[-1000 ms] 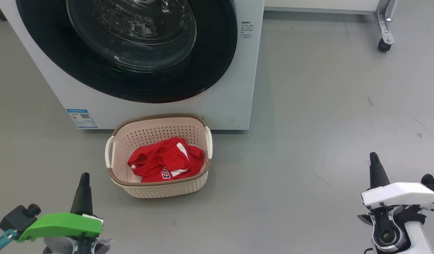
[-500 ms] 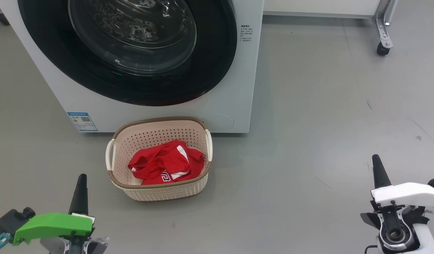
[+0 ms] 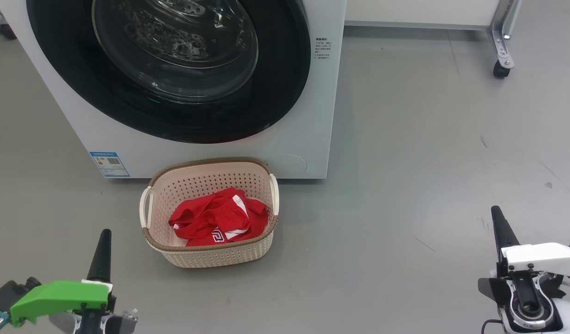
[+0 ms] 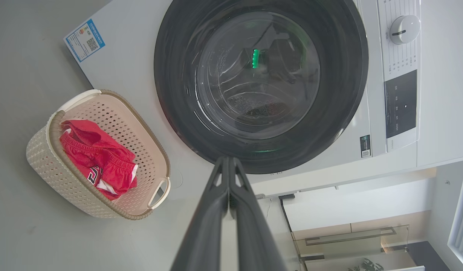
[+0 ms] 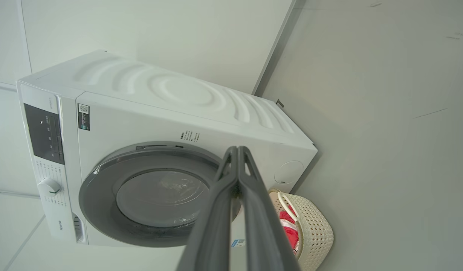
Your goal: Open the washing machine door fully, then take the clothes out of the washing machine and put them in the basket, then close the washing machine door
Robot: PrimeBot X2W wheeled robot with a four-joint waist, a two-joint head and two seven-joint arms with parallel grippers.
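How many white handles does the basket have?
2. In the head view the left handle and the right handle sit on opposite ends of the basket. Neither is hidden.

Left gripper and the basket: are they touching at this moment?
Apart. The head view shows the shut left gripper at lower left, with a strip of bare grey floor between its tip and the basket.

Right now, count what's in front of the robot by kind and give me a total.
washing machine: 1
basket: 1
heap of red clothes, lying in the basket: 1
grippers: 2, the left gripper and the right gripper, both shut
Total: 5
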